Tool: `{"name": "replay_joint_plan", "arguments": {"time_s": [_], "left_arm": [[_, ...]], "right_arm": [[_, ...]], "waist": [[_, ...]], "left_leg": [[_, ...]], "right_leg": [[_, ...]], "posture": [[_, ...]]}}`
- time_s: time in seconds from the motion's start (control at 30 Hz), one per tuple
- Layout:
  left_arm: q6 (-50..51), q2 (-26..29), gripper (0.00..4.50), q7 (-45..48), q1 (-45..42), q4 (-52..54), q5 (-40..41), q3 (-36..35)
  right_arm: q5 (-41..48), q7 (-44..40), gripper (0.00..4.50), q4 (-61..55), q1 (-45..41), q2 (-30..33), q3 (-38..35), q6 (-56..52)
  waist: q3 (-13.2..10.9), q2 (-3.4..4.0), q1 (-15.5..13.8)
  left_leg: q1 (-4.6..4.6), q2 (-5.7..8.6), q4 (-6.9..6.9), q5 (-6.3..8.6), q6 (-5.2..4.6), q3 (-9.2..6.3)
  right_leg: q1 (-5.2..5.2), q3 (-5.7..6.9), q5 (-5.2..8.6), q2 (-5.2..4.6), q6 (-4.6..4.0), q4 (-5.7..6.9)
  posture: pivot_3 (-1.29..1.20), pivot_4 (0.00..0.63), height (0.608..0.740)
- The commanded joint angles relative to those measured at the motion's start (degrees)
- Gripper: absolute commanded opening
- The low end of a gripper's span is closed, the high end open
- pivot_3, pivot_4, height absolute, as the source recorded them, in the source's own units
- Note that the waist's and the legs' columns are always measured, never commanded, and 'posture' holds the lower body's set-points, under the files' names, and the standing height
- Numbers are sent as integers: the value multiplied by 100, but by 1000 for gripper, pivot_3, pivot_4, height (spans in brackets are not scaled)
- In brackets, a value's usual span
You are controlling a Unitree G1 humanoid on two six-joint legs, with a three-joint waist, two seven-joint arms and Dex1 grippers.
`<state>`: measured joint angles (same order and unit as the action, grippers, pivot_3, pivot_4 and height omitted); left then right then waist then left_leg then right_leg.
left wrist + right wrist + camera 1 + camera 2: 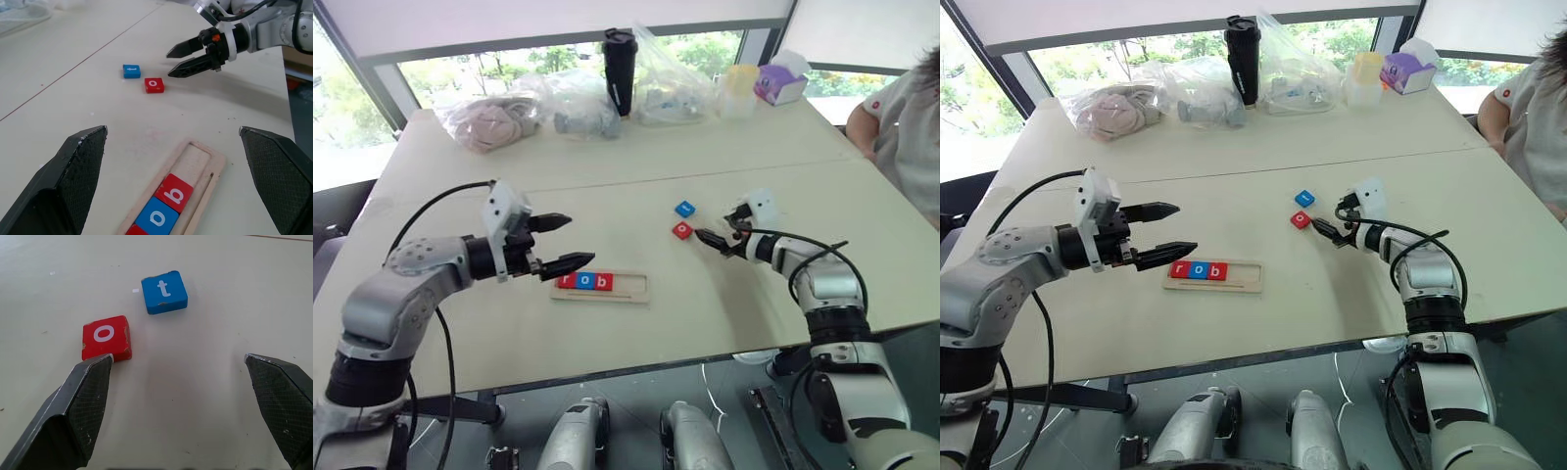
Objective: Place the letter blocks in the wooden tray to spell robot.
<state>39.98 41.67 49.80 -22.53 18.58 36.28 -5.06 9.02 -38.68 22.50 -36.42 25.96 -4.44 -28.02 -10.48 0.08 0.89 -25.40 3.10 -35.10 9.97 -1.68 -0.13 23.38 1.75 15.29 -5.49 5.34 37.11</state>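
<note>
Wooden tray: we see the wooden tray (600, 285) lying flat on the table, near its front edge, just past the left gripper's tips.
Blocks in tray: three letter blocks sit touching in a row at the tray's left end – the red r (1179, 269), the blue o (1198, 270) and the red b (1216, 271); the right part of the groove is bare wood.
Loose blocks: the red o block (105, 338) and the blue t block (164, 292) lie flat on the table, to the right of the tray and farther back, near each other but apart.
Right gripper: we find the right gripper (713, 240) low over the table just beside the red o block, its jaws spread, holding nothing.
Left gripper: the left gripper (560, 242) hangs above the table at the tray's left end, fingers wide apart and empty.
Table: the table (754, 147) is a pale cream surface – a thin seam runs across it behind the blocks.
Far edge: we note clear plastic bags (578, 103), a black bottle (620, 70), a pale yellow container (740, 90) and a purple tissue box (779, 83).
Room: windows (489, 64) behind the table show green trees; a person (907, 122) in a white top sits at the far right.
</note>
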Motion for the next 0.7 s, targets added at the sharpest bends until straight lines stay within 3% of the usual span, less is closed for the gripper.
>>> {"name": "replay_joint_plan", "arguments": {"time_s": [0.03, 0.43, 0.67, 0.7], "left_arm": [[-212, -11, 4500, 19, -123, -48, -121, 3], [-379, -27, 4500, -67, 126, 23, -294, -15], [-428, -15, 4500, -134, 280, 66, -308, -84], [-434, -14, 4500, -141, 292, 68, -307, -86]], "right_arm": [[-34, 46, 4432, -127, -46, -87, 140, 182], [-301, 155, 4432, 694, -272, -418, 566, 764], [-436, 151, 1152, 976, -342, -446, 655, 1071], [-443, 167, 1174, 927, -317, -441, 660, 1056]], "waist": [[0, 0, -13], [0, -1, -9], [0, -1, -2], [0, -1, -2]], "left_leg": [[-1, 0, 0, 0, 0, 0], [-1, 1, -1, 0, 0, 0], [1, 0, 0, 1, 1, 0], [1, 0, 0, 1, 1, -1]], "right_leg": [[0, 0, 0, 0, 1, -1], [-1, 0, -1, -1, 1, -4], [-2, 0, 0, -1, 0, -2], [-2, 0, -1, 0, 2, -2]], "posture": [[0, 150, 740], [0, 150, 740], [0, 150, 740], [0, 150, 740]]}}
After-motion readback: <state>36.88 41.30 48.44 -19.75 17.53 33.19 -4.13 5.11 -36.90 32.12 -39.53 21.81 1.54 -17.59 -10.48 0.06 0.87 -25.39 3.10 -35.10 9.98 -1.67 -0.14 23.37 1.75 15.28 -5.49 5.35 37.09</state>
